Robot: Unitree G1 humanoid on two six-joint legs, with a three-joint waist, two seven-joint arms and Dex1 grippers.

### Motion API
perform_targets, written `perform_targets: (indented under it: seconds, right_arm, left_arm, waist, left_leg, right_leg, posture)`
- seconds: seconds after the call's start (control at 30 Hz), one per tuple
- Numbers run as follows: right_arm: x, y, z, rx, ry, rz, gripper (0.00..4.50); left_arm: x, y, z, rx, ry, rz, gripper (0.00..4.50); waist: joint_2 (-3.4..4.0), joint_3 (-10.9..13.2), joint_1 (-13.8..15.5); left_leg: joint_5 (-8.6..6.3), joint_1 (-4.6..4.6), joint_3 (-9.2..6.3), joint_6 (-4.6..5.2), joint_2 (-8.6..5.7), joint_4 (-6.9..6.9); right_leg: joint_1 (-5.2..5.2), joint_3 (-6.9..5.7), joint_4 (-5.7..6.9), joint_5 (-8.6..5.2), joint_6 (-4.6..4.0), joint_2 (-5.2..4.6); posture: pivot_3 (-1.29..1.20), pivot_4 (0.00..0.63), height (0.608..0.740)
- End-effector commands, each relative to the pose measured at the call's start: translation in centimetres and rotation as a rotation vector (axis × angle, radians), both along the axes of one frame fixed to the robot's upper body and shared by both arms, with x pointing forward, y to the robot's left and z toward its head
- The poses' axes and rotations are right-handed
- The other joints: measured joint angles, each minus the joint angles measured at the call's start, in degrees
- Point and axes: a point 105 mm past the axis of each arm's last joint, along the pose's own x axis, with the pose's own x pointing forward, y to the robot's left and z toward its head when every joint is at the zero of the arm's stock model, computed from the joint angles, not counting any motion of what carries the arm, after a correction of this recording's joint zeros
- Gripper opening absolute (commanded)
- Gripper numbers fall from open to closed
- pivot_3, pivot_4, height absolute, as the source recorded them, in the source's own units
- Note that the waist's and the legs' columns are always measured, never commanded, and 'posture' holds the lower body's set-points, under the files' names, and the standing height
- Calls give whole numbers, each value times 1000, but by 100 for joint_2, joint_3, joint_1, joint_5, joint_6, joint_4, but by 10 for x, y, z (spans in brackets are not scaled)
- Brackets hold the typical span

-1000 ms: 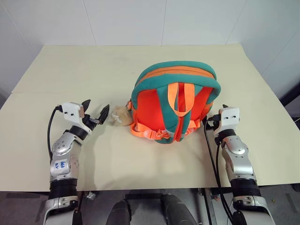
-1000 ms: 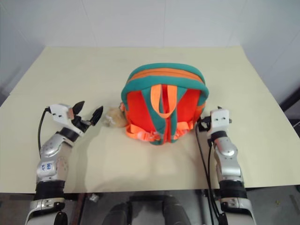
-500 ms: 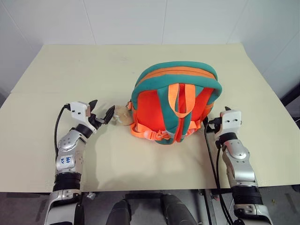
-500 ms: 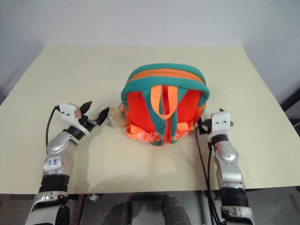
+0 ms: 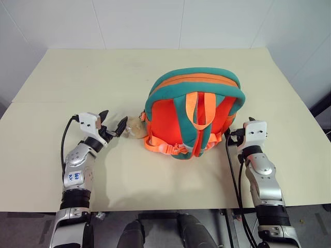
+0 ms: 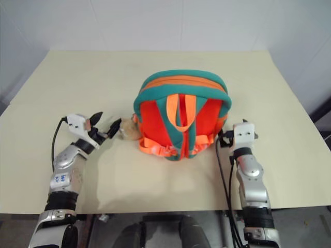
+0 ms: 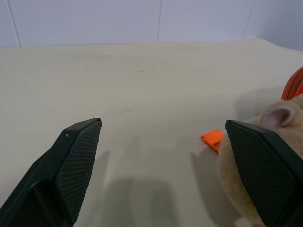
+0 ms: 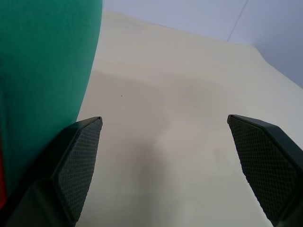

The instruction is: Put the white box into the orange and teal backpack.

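Note:
The orange and teal backpack (image 5: 194, 111) lies on the beige table (image 5: 103, 77), its straps facing up. A tan plush cat charm (image 5: 135, 126) rests at its left side. My left gripper (image 5: 114, 117) is open just left of the charm, with one finger (image 7: 265, 165) close beside the plush and nothing between the fingers. My right gripper (image 8: 164, 119) is open at the backpack's right edge, next to the teal trim (image 8: 42, 71), and holds nothing. The white box is out of view.
A small orange strap end (image 7: 211, 138) lies on the table by the charm. A white wall (image 5: 181, 23) runs along the table's far edge. Bare tabletop stretches behind and to both sides of the backpack.
My left forearm has swung in a little, bringing the gripper slightly closer to the plush charm. The right arm has shifted slightly, and the backpack has hardly moved.

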Motion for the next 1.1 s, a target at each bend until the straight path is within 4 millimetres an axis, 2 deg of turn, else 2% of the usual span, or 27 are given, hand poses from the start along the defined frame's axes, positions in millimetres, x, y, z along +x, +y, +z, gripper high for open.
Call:
perform_targets:
  seconds: [0.03,0.3,0.53,1.1]
  right_arm:
    - [2,-1,20,-8,-66,-3,4500]
    - [6,-1,18,2,-64,-3,4500]
    - [7,-1,15,-7,-47,10,4500]
    - [12,5,21,-8,-74,15,4500]
  left_arm:
    - [-4,1,10,9,-48,6,4483]
    - [-14,13,13,25,-56,49,4483]
    - [-21,10,12,17,-54,59,4483]
    - [-19,11,17,14,-59,75,4483]
  waist:
    - [0,0,-2]
    - [0,0,-11]
    - [0,0,-4]
    - [0,0,-12]
  left_leg:
    - [0,0,0,0,0,0]
    - [0,0,1,0,1,-9]
    - [0,0,0,0,1,-9]
    - [0,0,2,0,1,-10]
  right_leg:
    - [0,0,0,0,0,0]
    - [-1,1,-5,0,0,0]
    - [-1,0,-5,0,0,-1]
    - [-2,1,-8,0,-1,-1]
  posture:
    - [0,150,740]
    - [0,150,740]
    - [0,150,740]
    - [0,150,740]
